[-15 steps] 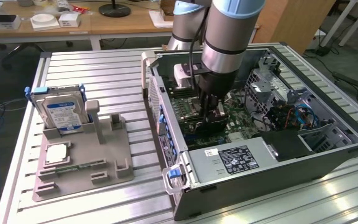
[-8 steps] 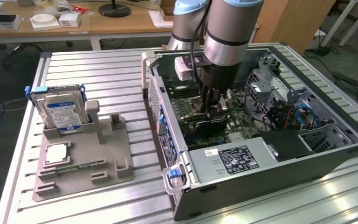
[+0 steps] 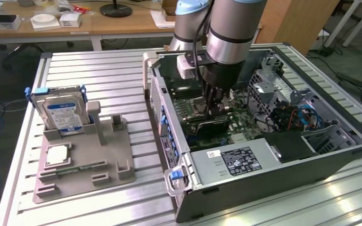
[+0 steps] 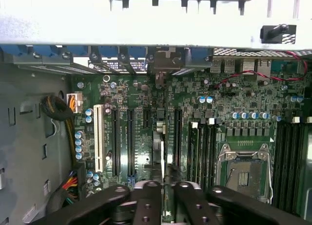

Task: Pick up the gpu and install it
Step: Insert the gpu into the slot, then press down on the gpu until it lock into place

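The gpu [image 4: 162, 154] is a thin dark card seen edge-on in the wrist view. It stands upright over the motherboard's [image 4: 141, 103] expansion slots, its silver bracket [image 4: 160, 69] against the case's rear wall. My gripper [image 4: 163, 193] is closing on the card's near end, one black finger on each side. In the exterior view the gripper [image 3: 216, 109] reaches down into the open computer case [image 3: 332, 155], with the dark gpu [image 3: 207, 126] directly under it, low against the board. Whether the card sits fully in its slot cannot be told.
Empty black slots [image 4: 115, 142] and a white slot [image 4: 99, 137] lie beside the card, as does the open CPU socket [image 4: 243, 169]. A grey fixture [image 3: 86, 160] on the exterior view's left holds a hard drive [image 3: 61, 113], a processor [image 3: 56, 154] and a memory stick [image 3: 74, 168]. The power supply [image 3: 244, 160] fills the case's near end.
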